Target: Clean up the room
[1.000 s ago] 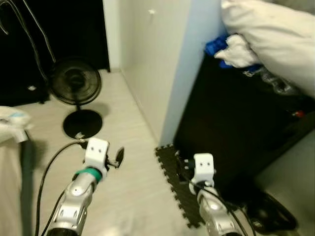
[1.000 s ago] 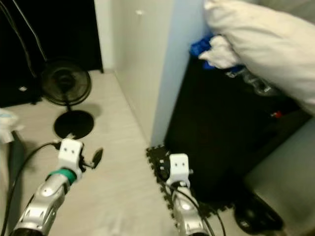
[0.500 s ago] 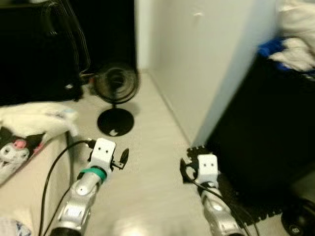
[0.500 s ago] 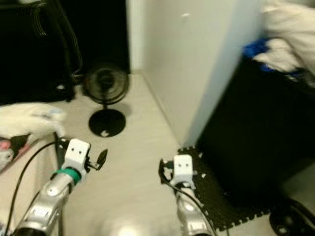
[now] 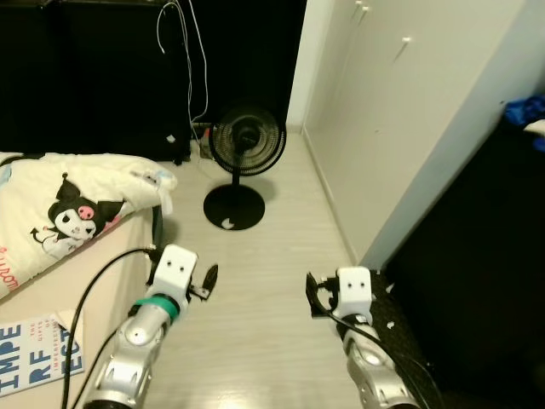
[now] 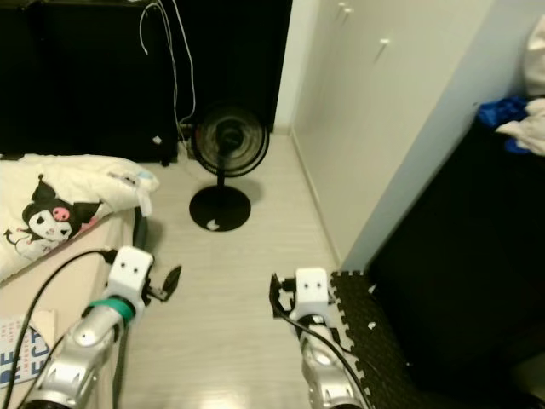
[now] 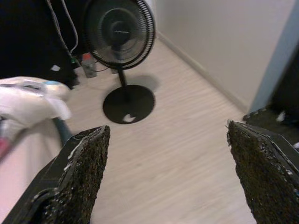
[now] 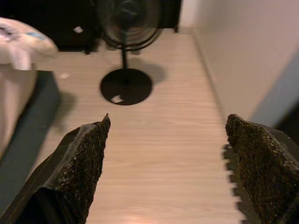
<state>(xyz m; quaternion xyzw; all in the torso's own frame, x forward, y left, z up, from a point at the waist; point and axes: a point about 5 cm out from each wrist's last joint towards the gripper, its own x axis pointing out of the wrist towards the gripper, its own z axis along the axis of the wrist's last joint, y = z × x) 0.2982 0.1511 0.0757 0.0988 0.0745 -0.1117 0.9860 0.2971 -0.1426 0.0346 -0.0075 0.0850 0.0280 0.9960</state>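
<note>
Claws held high over pale floor: left claw [image 7: 168,172] and right claw [image 8: 170,168] both spread wide, gripping nothing. Black fan [image 5: 246,145] stands at 12 o'clock, cartoon-print pillow [image 5: 77,204] at 10 o'clock.

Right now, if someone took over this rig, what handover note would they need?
Left claw: open, holding nothing, raised over the pale wood floor.
Right claw: open, holding nothing, raised beside the black foam puzzle mat.
Things: black pedestal fan stands ahead by the dark wall; white cartoon-print blanket lies on the bed to the left, with a white book with blue lettering nearer on it; blue and white clothes sit on the black cabinet to the right.
Done: nothing picked up that I can see.
Left: choose a first item and approach it.
</note>
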